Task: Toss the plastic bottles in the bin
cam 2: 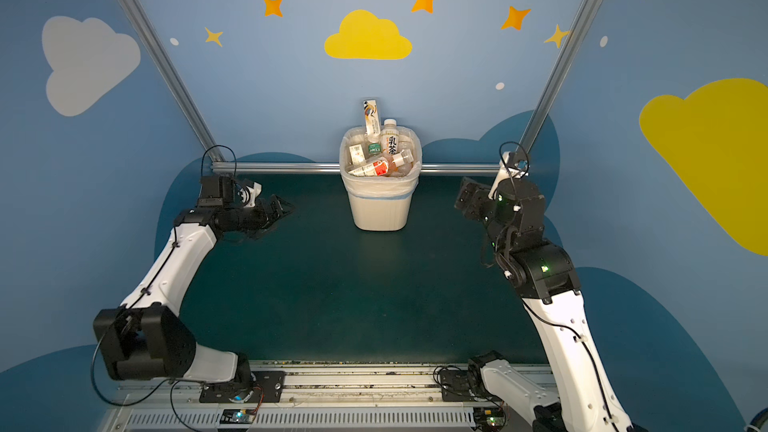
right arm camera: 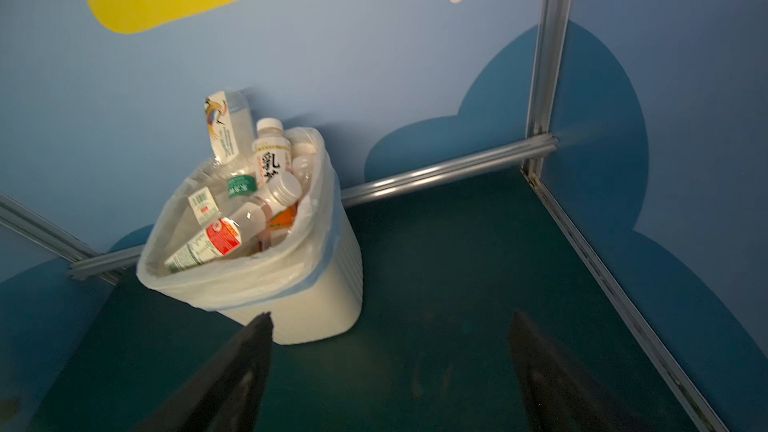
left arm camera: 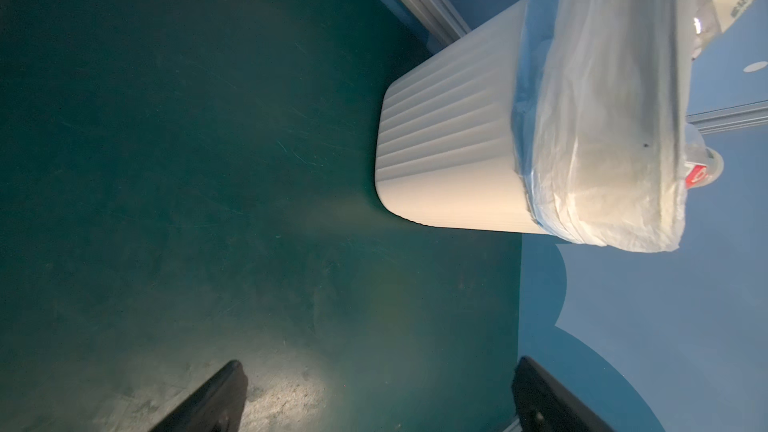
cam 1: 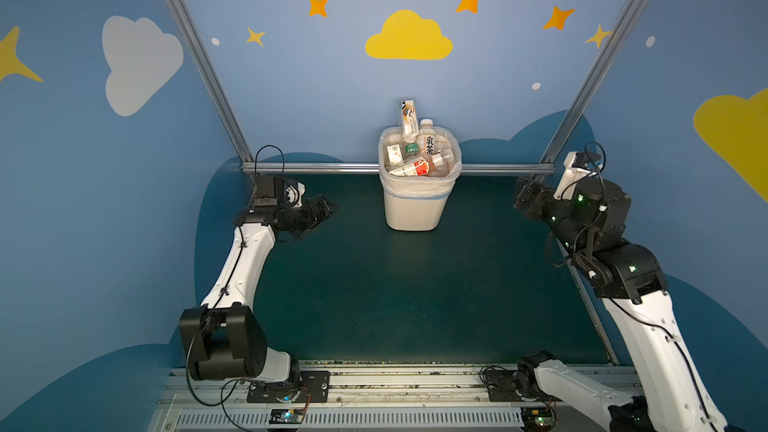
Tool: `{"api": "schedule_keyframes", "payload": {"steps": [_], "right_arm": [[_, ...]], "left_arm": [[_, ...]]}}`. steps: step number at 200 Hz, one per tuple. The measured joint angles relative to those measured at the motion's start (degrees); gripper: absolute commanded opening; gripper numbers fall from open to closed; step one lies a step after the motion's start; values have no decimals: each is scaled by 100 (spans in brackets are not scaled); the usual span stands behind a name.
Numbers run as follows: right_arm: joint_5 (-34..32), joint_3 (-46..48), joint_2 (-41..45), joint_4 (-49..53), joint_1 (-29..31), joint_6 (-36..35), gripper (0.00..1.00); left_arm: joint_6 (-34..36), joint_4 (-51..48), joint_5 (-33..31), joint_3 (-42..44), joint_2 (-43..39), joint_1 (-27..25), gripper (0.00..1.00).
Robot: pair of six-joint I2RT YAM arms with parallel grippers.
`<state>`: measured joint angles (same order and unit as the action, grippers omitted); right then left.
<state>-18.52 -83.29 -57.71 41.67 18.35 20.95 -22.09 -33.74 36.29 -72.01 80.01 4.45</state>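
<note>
The cream-white bin (cam 1: 411, 211) (cam 2: 380, 214) stands at the back middle of the green table, lined with a thin bag folded over its rim. Several plastic bottles (cam 1: 419, 151) (cam 2: 382, 155) (right arm camera: 245, 201) fill it to the top. One with a white label (cam 1: 408, 118) sticks up above the rim, and a red-labelled one (right arm camera: 220, 238) lies across the front. My left gripper (cam 1: 328, 205) (left arm camera: 380, 363) hangs open and empty left of the bin (left arm camera: 449, 139). To the right of the bin (right arm camera: 324, 305), my right gripper (cam 1: 521, 197) (right arm camera: 391, 315) is open and empty.
An aluminium rail (cam 1: 311, 167) runs along the back of the green table (cam 1: 415, 297), with slanted posts at both back corners. Blue painted walls close in the back and sides. The arms' base rail (cam 1: 395, 380) lies along the front edge.
</note>
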Motion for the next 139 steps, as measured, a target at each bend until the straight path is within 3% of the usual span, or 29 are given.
{"api": "schedule_keyframes", "payload": {"steps": [38,82,139], "right_arm": [[844,605,44,831,-715,278,90],[2063,1182,24,984,-1515,490,93],[2653,1532,-15,868,-1825,420,93]], "left_arm": [[151,267,-389,387,-826,0,100],[319,590,-1082,929,-1832,42,100],[286,870,-1408,1899,-2417,225,100]]}}
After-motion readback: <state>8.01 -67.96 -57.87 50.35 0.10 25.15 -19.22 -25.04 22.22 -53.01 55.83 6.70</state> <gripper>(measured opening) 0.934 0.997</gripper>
